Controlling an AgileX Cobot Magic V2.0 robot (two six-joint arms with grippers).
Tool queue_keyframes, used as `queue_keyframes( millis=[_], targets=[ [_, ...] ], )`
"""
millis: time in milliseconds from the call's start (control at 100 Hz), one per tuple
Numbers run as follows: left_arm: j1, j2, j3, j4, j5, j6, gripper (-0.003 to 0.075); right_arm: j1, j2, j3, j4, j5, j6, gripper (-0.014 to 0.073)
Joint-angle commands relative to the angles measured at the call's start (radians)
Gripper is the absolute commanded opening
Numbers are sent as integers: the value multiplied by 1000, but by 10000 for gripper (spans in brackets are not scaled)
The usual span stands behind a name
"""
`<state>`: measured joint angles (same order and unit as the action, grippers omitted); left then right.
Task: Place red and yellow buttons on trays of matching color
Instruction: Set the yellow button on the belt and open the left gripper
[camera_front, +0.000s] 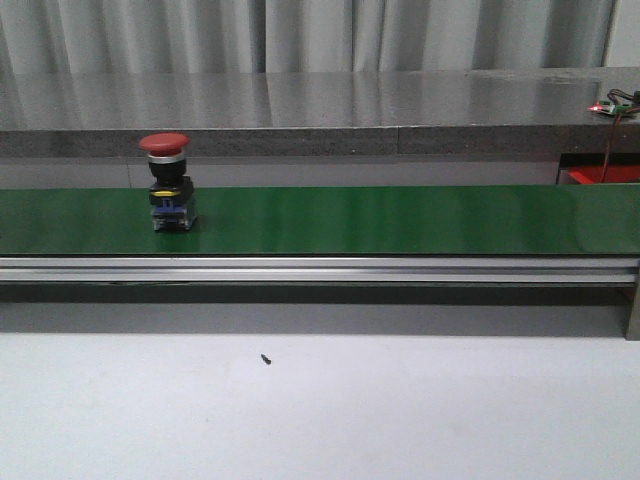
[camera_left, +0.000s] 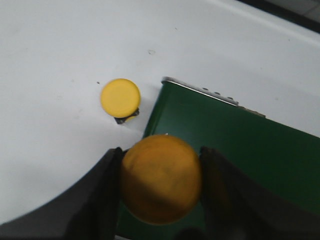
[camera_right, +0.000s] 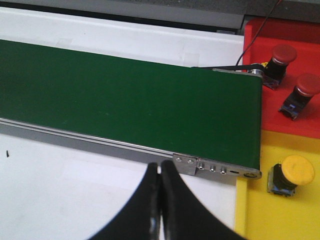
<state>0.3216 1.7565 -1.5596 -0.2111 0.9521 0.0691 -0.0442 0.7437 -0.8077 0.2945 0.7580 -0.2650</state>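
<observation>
Front view gives me a red button (camera_front: 168, 185) standing upright at the left of the green belt (camera_front: 400, 220), slightly blurred, with neither arm visible there. On the left wrist view, my left hand (camera_left: 161, 182) is clamped on a yellow button (camera_left: 161, 177) above the belt's end, and a second yellow button (camera_left: 120, 97) sits on the white counter (camera_left: 50, 75) just beside that end. On the right wrist view, my right hand (camera_right: 160, 200) has its fingers pressed together, holding nothing, near the belt's other end; two red buttons (camera_right: 278, 59) rest on the red tray (camera_right: 295, 30) at upper right and one yellow button (camera_right: 292, 174) on the yellow tray (camera_right: 300, 220) at lower right.

My worry is the red button: if the belt is running, I could mistime the grab or tip it. The held button could also slip on its rounded cap.

Both trays are cut off by the frame edge, and I cannot see the held button's body.
</observation>
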Motion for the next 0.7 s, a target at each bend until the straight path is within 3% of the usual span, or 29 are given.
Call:
queue_keyframes(
  millis=[0, 300, 590, 690],
  targets=[
    [-39, -55, 4, -24, -62, 2, 179, -1, -5, -27, 19, -57, -8, -66],
    [-113, -36, 53, -22, -104, 17, 180, -1, -5, -27, 19, -57, -8, -66],
    [-116, 18, 50, -22, -17, 37, 181, -1, -5, -27, 19, -57, -8, -66],
    [-116, 16, 50, -24, -20, 56, 251, -1, -5, -27, 19, -57, -8, -66]
  ],
)
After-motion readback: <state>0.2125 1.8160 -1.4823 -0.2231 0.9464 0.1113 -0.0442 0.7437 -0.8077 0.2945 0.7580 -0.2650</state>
